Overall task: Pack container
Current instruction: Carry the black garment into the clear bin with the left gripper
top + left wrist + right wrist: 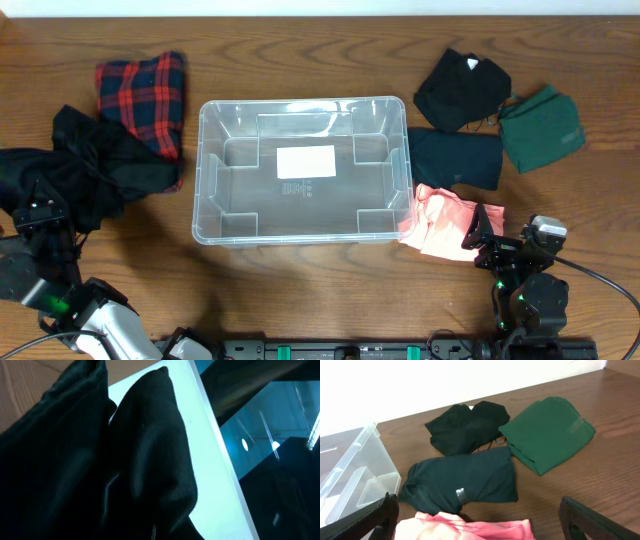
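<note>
The clear plastic container (205, 180) stands in the middle of the table, holding nothing, with a white label on its base; its corner also shows in the right wrist view (350, 467). My left gripper (40, 208) is at the far left, shut on a bunched black garment (105, 165) that covers about half of the left wrist view (100, 460) and hides the fingers. My right gripper (512, 237) is open, its fingers (482, 527) spread above the table near a pink garment (440, 222) lying right of the container; the pink garment also shows in the right wrist view (465, 527).
A red plaid garment (145, 95) lies at the back left. Right of the container lie a dark teal garment (455, 160), a black garment (460, 90) and a green garment (542, 128). All three show in the right wrist view.
</note>
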Robot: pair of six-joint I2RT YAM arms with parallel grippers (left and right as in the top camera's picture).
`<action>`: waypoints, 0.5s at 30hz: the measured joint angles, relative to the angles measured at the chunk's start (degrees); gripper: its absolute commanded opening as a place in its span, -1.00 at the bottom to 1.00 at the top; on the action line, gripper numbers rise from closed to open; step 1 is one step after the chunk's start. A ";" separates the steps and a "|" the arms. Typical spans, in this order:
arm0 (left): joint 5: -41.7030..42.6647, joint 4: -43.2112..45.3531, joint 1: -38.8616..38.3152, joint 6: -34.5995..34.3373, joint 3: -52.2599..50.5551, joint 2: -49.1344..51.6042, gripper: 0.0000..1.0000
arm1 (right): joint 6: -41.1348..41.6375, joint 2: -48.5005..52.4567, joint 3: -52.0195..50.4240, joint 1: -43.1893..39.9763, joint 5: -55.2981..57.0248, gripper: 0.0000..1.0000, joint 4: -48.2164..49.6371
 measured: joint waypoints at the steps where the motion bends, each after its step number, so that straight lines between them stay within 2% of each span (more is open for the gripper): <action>1: -0.07 0.33 0.00 -0.61 -0.02 0.00 -0.88 | -0.02 0.00 0.00 0.00 0.00 0.99 0.00; 4: -0.02 4.17 0.00 -2.75 -0.07 0.07 -0.88 | -0.02 0.00 0.00 0.00 0.00 0.99 0.00; 10: -1.95 20.70 0.00 -12.68 0.46 0.09 -0.88 | -0.02 0.00 0.00 0.00 0.02 0.98 0.00; 15: -3.67 23.50 -0.22 -22.03 2.32 -0.02 -0.88 | -0.02 0.00 0.00 0.00 0.00 0.99 0.00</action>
